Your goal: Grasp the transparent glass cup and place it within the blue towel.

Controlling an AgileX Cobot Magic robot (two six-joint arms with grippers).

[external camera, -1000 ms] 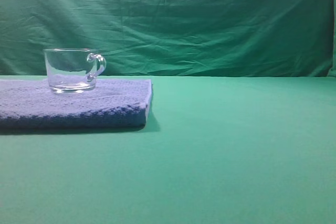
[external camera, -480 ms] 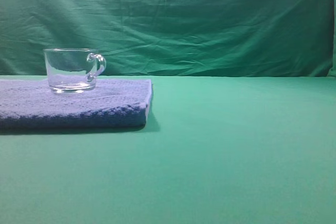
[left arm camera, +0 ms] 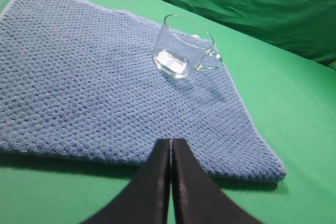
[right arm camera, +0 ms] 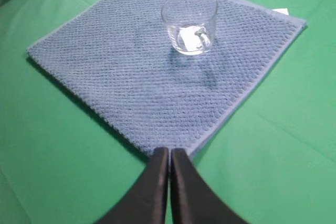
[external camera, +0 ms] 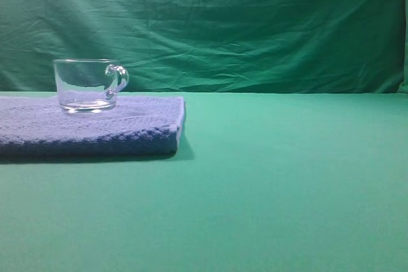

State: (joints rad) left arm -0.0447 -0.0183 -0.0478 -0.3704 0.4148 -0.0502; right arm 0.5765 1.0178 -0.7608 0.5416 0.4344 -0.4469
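Both grippers, left gripper [left arm camera: 170,148] and right gripper [right arm camera: 169,156], sit pressed together and empty, so with the transparent glass cup [external camera: 88,85] upright on the blue towel [external camera: 89,125], we judge it best to hold clear of it.

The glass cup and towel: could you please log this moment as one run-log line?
glass cup: upright on blue towel | left tool: shut, empty | right tool: shut, empty | placement: looks done

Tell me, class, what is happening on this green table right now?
Nothing is being handled at this moment. The glass cup stands upright on the blue towel, near the towel's far edge, handle to the side. The towel lies flat on the green table. Both arms are pulled back: the left pincer and the right pincer are shut and empty, each short of the towel's near edge. From how things lie, the cup is already placed on the towel.
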